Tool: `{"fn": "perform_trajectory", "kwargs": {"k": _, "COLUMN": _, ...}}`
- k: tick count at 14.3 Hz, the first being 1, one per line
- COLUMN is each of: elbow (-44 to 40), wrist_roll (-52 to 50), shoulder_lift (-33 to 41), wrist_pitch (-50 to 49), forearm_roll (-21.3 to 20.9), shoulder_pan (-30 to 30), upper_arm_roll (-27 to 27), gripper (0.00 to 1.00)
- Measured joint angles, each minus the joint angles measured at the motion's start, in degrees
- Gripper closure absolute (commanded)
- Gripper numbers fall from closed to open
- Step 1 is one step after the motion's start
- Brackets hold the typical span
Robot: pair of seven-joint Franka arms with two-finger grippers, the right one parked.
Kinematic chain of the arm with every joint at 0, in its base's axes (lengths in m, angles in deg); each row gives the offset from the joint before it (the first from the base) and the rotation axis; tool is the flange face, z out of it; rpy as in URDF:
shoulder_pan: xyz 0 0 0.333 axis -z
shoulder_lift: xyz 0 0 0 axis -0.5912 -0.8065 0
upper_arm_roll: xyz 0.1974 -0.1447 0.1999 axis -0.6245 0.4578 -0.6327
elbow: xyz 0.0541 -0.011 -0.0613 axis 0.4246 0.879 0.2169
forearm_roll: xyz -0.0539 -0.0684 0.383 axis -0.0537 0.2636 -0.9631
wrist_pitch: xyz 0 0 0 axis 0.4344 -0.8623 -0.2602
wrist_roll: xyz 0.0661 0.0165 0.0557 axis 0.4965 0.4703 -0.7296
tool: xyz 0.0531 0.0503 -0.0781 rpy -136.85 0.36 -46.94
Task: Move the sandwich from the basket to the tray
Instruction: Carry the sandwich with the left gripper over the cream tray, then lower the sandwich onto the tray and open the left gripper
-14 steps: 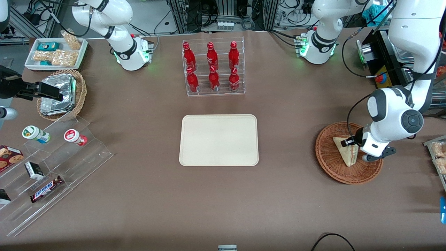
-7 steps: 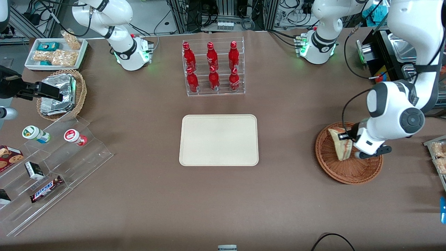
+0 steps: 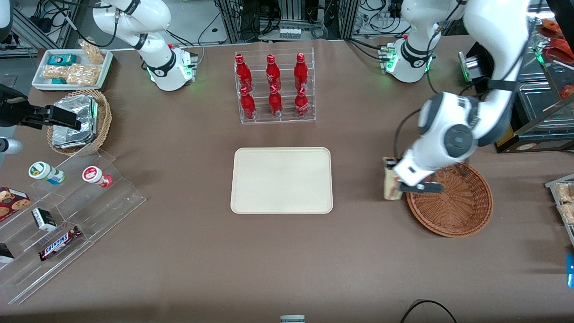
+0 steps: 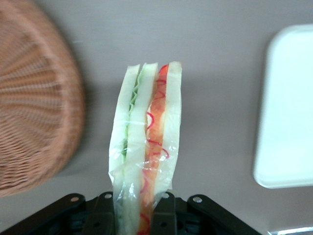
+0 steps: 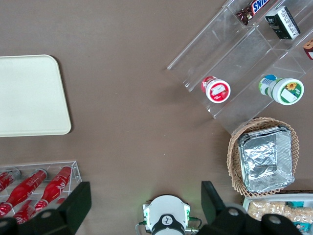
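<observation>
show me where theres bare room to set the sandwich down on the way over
The tray is bare all over. Bare table also lies between the tray and the basket, where the gripper holds the sandwich, and nearer the front camera than the tray. It is crowded at the bottle rack and the acrylic snack shelves.

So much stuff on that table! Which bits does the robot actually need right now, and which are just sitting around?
In use:
- sandwich, held in the gripper over bare table between basket and tray
- wicker basket, now without it
- cream tray, nothing on it yet

Just lying about:
- red bottles in a clear rack
- foil packets
- Snickers bar
</observation>
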Motion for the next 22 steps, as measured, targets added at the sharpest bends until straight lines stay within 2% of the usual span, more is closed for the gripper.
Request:
{"fn": "perform_trajectory", "kwargs": {"k": 3, "elbow": -2.4, "wrist_roll": -1.5, "shoulder_lift": -1.7, "wrist_pitch": 0.0, "forearm_roll": -0.3, "shoulder_pan": 7.5, "upper_arm_roll": 0.2, "gripper": 0.86}}
{"fn": "perform_trajectory", "kwargs": {"k": 4, "elbow": -3.6, "wrist_roll": -3.3, "shoulder_lift": -2.8, "wrist_pitch": 0.0, "forearm_roll": -1.6, "shoulder_pan": 9.9, "upper_arm_roll": 0.2, "gripper": 0.86}}
{"fn": "perform_trajectory", "kwargs": {"k": 7, "elbow": -10.3, "wrist_roll": -19.0, "shoulder_lift": -9.6, "wrist_pitch": -0.4, "forearm_roll": -11.3, "shoulder_pan": 18.1, "upper_arm_roll": 0.2, "gripper": 0.85}}
{"fn": "perform_trajectory", "kwargs": {"k": 9, "elbow": -17.6, "wrist_roll": -28.9, "shoulder_lift": -15.4, "wrist_pitch": -4.2, "forearm_roll": -16.4, "shoulder_pan": 23.3, "upper_arm_roll": 0.2, "gripper": 0.85}}
{"fn": "perform_trajectory", "kwargs": {"k": 12, "elbow": -25.3, "wrist_roll": -36.1, "shoulder_lift": -21.1, "wrist_pitch": -7.7, "forearm_roll": -17.7, "shoulder_pan": 28.9, "upper_arm_roll": 0.1, "gripper": 0.84}}
{"fn": "perform_trajectory", "kwargs": {"k": 18, "elbow": -33.5, "wrist_roll": -45.8, "shoulder_lift": -28.7, "wrist_pitch": -6.3, "forearm_roll": -17.7, "shoulder_pan": 33.5, "upper_arm_roll": 0.1, "gripper": 0.81}}
{"fn": "perform_trajectory", "kwargs": {"k": 21, "elbow": -36.5, "wrist_roll": -47.8, "shoulder_lift": -32.4, "wrist_pitch": -5.3, "forearm_roll": -17.7, "shoulder_pan": 34.6, "upper_arm_roll": 0.1, "gripper": 0.71}}
{"fn": "perform_trajectory", "kwargs": {"k": 22, "elbow": -36.9, "wrist_roll": -47.9, "shoulder_lift": -33.1, "wrist_pitch": -5.2, "forearm_roll": -17.7, "shoulder_pan": 34.7, "upper_arm_roll": 0.1, "gripper": 0.52}}
